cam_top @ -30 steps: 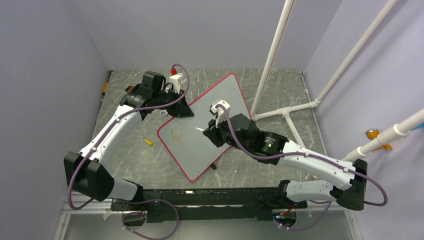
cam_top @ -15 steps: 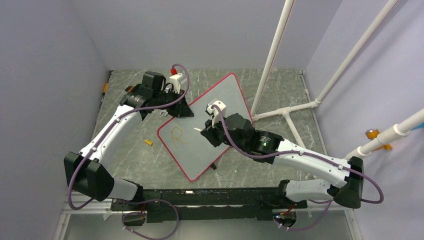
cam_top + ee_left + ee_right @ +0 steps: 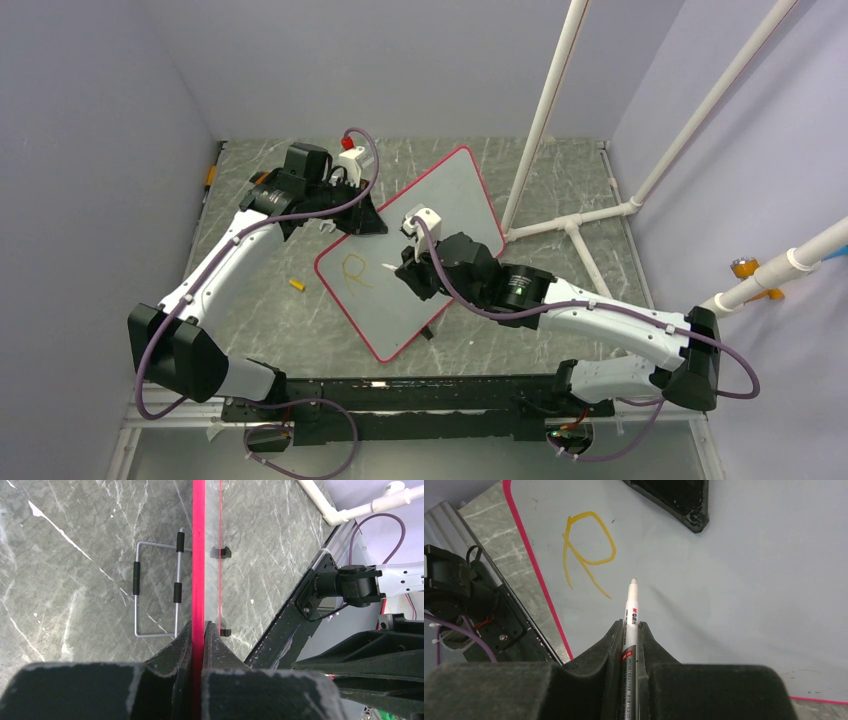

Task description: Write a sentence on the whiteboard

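On the grey marbled surface (image 3: 300, 325), the pale red-rimmed whiteboard (image 3: 458, 190) has its edge pinched by the left claw (image 3: 198, 630). The right claw (image 3: 630, 632) pinches a white marker (image 3: 632, 605) beside the orange-yellow sentence (image 3: 586, 550), one R.

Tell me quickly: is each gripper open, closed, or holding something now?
Left gripper: closed on the whiteboard, at its red rim.
Right gripper: closed on the marker pen.

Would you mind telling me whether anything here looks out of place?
The pale grey, red-rimmed whiteboard lies skewed to the table edges, and a small orange piece, possibly a pen cap, lies loose on the grey marble tabletop beside it.
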`<action>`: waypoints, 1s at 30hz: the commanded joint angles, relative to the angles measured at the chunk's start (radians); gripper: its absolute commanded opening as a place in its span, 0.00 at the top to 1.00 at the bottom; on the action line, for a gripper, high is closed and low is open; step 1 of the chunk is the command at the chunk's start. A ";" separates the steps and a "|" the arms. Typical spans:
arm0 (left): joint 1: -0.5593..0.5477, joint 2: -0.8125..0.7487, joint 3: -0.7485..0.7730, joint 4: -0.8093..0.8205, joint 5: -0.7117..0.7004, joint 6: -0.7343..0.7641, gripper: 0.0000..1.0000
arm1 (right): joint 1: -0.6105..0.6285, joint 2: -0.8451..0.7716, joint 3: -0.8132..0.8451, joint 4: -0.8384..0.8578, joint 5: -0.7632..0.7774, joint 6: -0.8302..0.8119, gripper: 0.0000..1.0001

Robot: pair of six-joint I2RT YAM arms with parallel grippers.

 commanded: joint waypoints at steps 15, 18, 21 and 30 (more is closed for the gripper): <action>-0.006 -0.008 0.019 0.079 -0.181 0.102 1.00 | 0.021 0.047 0.079 0.055 0.047 -0.005 1.00; -0.009 -0.008 0.018 0.081 -0.178 0.102 1.00 | 0.021 0.054 0.081 0.066 0.063 -0.008 1.00; -0.010 -0.005 0.023 0.077 -0.174 0.102 1.00 | 0.021 0.060 0.077 0.083 0.082 -0.001 1.00; -0.012 -0.008 0.021 0.080 -0.166 0.102 1.00 | 0.021 0.095 0.085 0.096 0.154 -0.002 1.00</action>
